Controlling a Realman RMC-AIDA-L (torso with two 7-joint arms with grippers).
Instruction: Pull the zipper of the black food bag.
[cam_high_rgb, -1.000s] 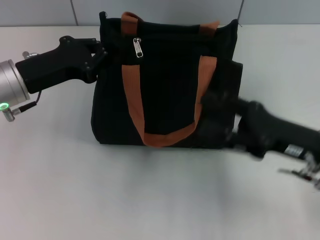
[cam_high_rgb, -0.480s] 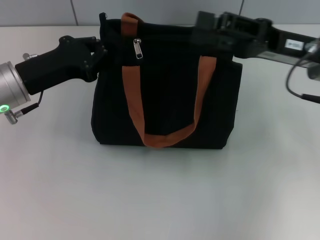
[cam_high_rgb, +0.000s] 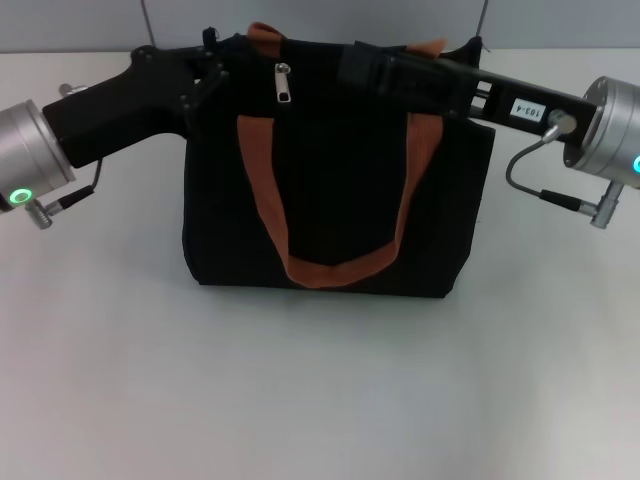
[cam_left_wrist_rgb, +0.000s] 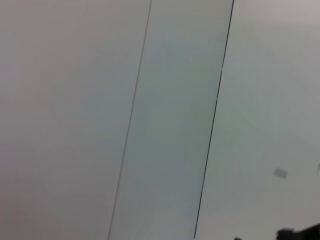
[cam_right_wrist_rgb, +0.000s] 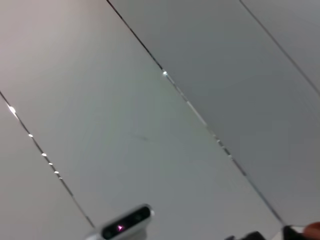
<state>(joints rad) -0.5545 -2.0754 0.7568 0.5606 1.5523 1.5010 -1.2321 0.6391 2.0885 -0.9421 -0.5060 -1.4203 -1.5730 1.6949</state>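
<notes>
Left end effector (cam_high_rgb: 205, 80) sits against the upper corner of the black food bag (cam_high_rgb: 335, 190) at 10 o'clock; whether it grips anything cannot be told. Right end effector (cam_high_rgb: 365, 68) lies across the bag's top edge at 1 o'clock, opening likewise unclear. The zipper (cam_high_rgb: 284, 82) hangs between them. Bag stands upright on the table (cam_high_rgb: 320, 390)
</notes>
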